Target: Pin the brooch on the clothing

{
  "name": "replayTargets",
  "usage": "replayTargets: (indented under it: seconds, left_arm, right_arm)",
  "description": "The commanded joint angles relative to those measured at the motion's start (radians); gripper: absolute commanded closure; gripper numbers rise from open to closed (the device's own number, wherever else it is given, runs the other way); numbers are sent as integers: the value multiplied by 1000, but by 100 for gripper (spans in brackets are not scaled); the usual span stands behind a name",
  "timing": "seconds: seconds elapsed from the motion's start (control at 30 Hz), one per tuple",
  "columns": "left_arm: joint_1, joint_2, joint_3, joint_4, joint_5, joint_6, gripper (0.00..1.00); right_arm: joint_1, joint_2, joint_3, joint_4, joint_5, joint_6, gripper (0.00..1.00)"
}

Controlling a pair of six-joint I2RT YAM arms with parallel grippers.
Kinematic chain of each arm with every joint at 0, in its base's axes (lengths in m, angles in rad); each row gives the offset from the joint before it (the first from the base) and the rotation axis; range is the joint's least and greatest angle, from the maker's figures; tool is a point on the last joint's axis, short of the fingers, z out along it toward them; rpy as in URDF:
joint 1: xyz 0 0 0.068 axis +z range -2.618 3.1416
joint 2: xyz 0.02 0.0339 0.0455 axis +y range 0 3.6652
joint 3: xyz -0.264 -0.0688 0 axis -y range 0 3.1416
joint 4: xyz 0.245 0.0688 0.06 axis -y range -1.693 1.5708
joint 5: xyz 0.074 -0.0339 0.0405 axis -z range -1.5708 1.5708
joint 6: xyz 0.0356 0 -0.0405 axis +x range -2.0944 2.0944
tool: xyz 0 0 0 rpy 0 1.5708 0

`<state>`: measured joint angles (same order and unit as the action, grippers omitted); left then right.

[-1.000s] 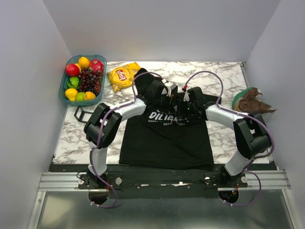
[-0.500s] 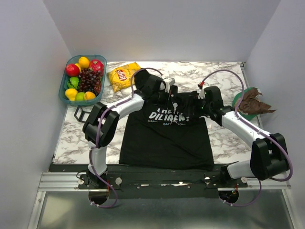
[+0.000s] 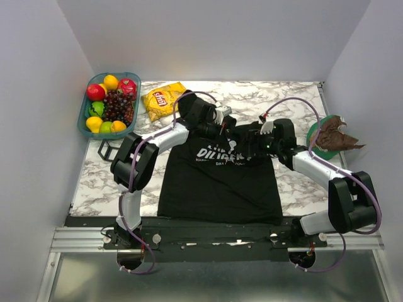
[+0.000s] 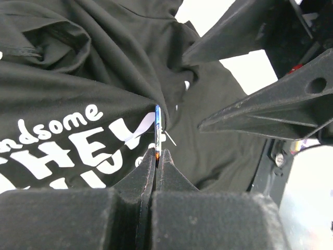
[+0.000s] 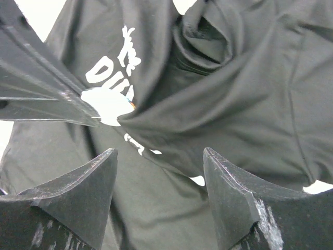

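Observation:
The black T-shirt [image 3: 220,182] with white print lies flat on the marble table, its upper part bunched under the two grippers. My left gripper [image 3: 227,133] is shut on the brooch [image 4: 157,130], which shows edge-on between its fingertips with a thin pin beside it. The shirt fabric [image 4: 93,62] is drawn up in a fold against the brooch. My right gripper [image 3: 250,146] is open and empty just right of the left one, and its jaws [image 5: 158,156] hover over a raised fold of the shirt [image 5: 250,104]. An orange speck of the brooch [image 5: 131,104] shows at the left fingers' tips.
A blue basket [image 3: 82,117] of fruit stands at the back left, with a yellow chips bag [image 3: 162,99] beside it. A black frame [image 3: 108,150] lies left of the shirt. A green plate [image 3: 313,133] with a brown crumpled thing sits at the right edge.
My right arm has swung out to the right and its gripper has drawn back from the left gripper. The left gripper has stayed at the shirt's upper part, holding the brooch.

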<state>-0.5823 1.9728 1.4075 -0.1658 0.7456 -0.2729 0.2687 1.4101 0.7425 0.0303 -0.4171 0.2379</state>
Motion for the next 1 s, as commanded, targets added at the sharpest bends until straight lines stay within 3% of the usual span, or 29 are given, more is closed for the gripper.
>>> replayTargets:
  seconds: [0.0, 0.97]
  left_arm:
    - [7, 38, -7, 44, 129, 5, 100]
    - [15, 54, -18, 103, 182, -49, 100]
  right_arm:
    - [-3, 24, -25, 103, -72, -37, 26]
    - [-2, 104, -29, 183, -138, -55, 30]
